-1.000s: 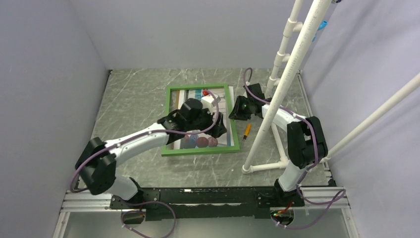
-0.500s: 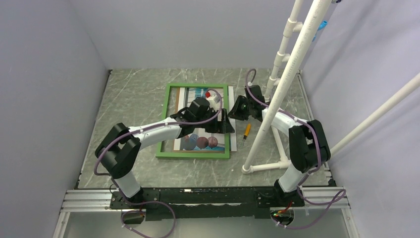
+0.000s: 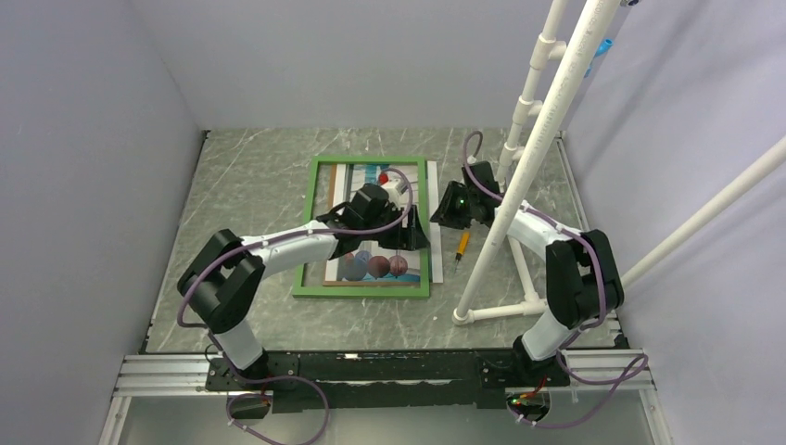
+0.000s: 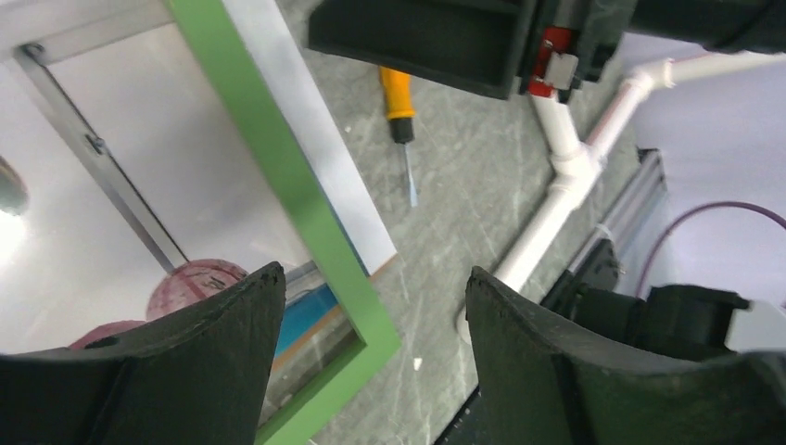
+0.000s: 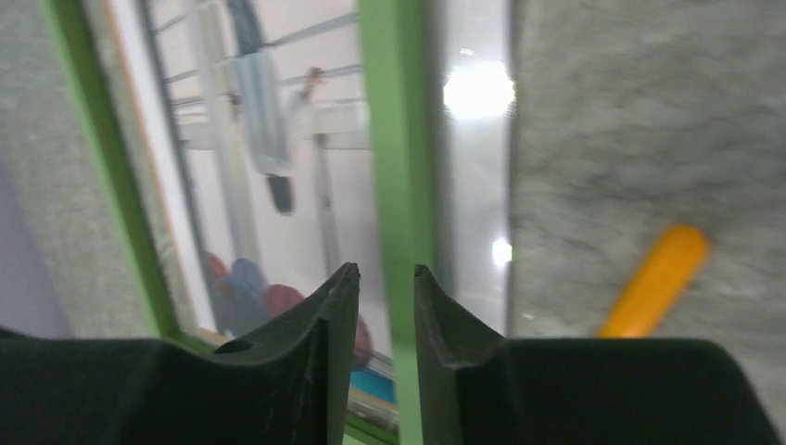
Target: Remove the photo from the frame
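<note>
The green frame (image 3: pixel 361 290) lies flat on the table with the photo (image 3: pixel 375 266) showing through its glass. The photo's white right edge sticks out past the frame's right rail. My left gripper (image 3: pixel 412 236) is open; in the left wrist view (image 4: pixel 373 271) its jaws straddle the right rail (image 4: pixel 278 176) near the near corner, above a balloon of the photo (image 4: pixel 199 278). My right gripper (image 3: pixel 436 215) hovers at the same rail farther back. In the right wrist view (image 5: pixel 386 269) its jaws stand a narrow gap apart over the rail (image 5: pixel 394 111), holding nothing. That view is blurred.
An orange-handled screwdriver (image 3: pixel 462 243) lies right of the frame, also in the left wrist view (image 4: pixel 399 111) and the right wrist view (image 5: pixel 653 278). A white PVC pipe stand (image 3: pixel 491 313) rises at the right, its front pole crossing in front of my right arm. Grey walls enclose the marbled table.
Over the last second the frame swung left and straightened, exposing the photo's right edge. My left arm folded its elbow in. In the last half second my right gripper shifted only slightly.
</note>
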Controlling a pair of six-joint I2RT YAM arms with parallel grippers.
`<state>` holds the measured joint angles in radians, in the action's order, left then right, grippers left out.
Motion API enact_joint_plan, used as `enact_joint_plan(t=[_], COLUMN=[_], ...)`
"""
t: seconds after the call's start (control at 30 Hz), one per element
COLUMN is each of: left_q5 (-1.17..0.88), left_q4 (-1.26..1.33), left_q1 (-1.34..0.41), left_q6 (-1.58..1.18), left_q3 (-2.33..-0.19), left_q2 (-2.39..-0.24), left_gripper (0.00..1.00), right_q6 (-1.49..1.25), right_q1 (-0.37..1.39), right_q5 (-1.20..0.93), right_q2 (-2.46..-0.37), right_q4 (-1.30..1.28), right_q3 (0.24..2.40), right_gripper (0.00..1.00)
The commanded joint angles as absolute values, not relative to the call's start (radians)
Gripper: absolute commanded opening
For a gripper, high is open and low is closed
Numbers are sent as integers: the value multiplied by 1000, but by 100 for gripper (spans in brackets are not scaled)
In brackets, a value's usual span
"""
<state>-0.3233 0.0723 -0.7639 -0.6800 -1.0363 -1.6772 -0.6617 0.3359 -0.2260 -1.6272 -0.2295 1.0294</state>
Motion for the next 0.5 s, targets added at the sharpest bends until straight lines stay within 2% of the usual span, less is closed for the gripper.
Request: enact_joint_plan(t=[0.0,0.17,0.47], left_q5=[-141,-7,141], left_q4=[-68,-147,-257], left_q1=[-811,-867,-937], left_q6=[-686,-700,-710], left_q3=[-1152,-1297,-1463], left_q2=[-1739,-1865,-2007], left_gripper=[71,70,64], right_q6=[-622,-615,-558], right_q1=[272,189,123], right_q5=[-81,-33,-93], right_q2=[-1555,-1432,-1323], right_q4=[-389,-392,-358], right_q3=[1052,928,813], right_gripper=[32,45,43])
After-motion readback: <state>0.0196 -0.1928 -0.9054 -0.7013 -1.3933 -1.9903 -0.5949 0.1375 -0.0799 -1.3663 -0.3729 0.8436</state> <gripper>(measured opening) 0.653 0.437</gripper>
